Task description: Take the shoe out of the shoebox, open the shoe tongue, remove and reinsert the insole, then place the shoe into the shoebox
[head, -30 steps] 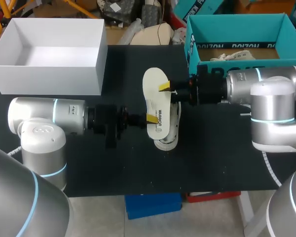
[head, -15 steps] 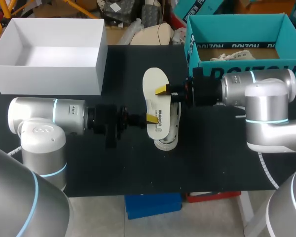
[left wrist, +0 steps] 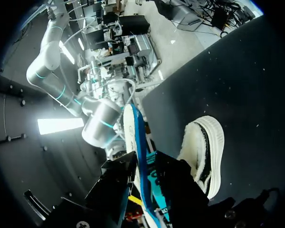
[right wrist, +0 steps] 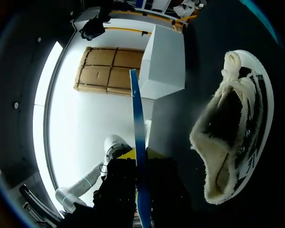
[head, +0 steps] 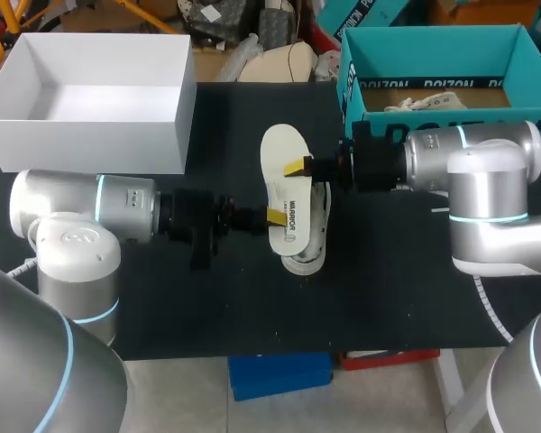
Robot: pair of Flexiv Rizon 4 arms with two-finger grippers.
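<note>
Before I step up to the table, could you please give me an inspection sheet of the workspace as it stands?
Surface: black table, with a shoe and two boxes on it.
Job's things: insole held face up above the shoe, which is on the table below it; teal shoebox at the far right, open, with something pale inside.
Clutter: white box, open-topped, at the far left.
Tools: left tool and right tool are each shut on the insole, from opposite sides.
Cables: pale cable by the right arm's base.
Surroundings: nothing seen reaching over the table.
</note>
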